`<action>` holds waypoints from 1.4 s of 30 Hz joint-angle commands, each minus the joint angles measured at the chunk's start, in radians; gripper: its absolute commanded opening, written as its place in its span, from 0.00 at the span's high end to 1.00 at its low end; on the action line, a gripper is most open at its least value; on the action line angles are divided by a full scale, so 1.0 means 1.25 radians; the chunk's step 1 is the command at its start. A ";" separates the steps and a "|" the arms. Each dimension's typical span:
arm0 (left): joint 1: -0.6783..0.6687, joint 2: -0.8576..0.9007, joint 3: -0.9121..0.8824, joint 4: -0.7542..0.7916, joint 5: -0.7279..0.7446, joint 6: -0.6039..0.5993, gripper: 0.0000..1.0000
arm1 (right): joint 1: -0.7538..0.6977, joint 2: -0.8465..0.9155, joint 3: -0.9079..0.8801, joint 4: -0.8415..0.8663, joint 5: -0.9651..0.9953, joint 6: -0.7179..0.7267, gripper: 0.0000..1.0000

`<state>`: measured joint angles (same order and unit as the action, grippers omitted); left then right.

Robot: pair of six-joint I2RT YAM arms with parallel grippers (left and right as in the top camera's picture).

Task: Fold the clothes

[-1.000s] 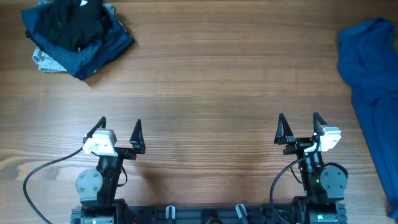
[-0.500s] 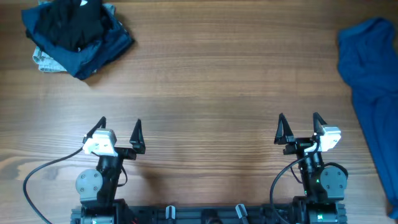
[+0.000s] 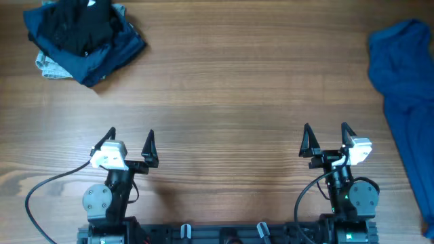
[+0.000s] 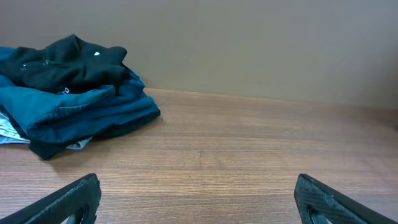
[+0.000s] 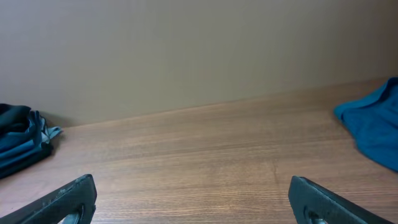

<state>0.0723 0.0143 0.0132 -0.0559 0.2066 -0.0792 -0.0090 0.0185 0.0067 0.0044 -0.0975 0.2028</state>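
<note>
Wood-grain counter (image 3: 230, 88) is carrying everything. Royal-blue shirt (image 3: 405, 88) is lying rumpled along the right edge, running from far to near and off frame; the right wrist view is catching its corner (image 5: 376, 121) at far right. Heap of clothes (image 3: 85, 37) is sitting at the far left corner: black garment (image 4: 68, 65) on top, dark blue folds under it, a pale patterned scrap poking out at the left. Both arms are sitting tucked back at the near edge, well apart from all fabric. Left hand (image 3: 131, 135) is pointing toward the far side, fingers spread wide, holding nothing. Right hand (image 3: 326, 129) is posing likewise: wide, nothing between the fingers.
</note>
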 commanded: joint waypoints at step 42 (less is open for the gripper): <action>0.005 0.002 -0.005 0.000 0.010 0.016 0.00 | 0.000 0.275 0.306 0.152 0.139 0.084 0.00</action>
<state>0.0723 0.0166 0.0128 -0.0555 0.2066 -0.0792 -0.0090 0.1970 0.2321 0.2333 -0.0711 0.4072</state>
